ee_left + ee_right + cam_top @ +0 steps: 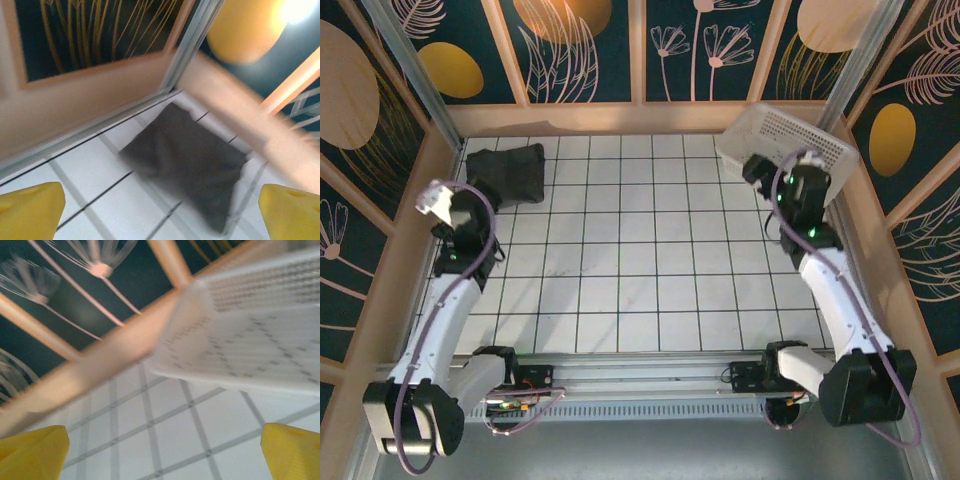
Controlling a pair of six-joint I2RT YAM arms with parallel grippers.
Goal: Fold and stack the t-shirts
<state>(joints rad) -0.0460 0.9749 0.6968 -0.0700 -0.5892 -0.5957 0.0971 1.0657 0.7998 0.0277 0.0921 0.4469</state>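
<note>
The folded dark t-shirt (508, 172) lies as a small rectangle in the far left corner of the tiled tabletop (640, 260), close to the wall. The left hand (162, 212) hangs just before it, fingers spread wide and holding nothing. The right hand (165, 452) is likewise spread and bare, facing the tilted white perforated basket (785, 140) in the far right corner.

Both arms — the left arm (442, 305) and the right arm (838, 290) — have white shells on the long links and black housings at the joints. A lilac cable (907, 400) loops along each. The fingers (30, 210) are blunt yellow wedges.
</note>
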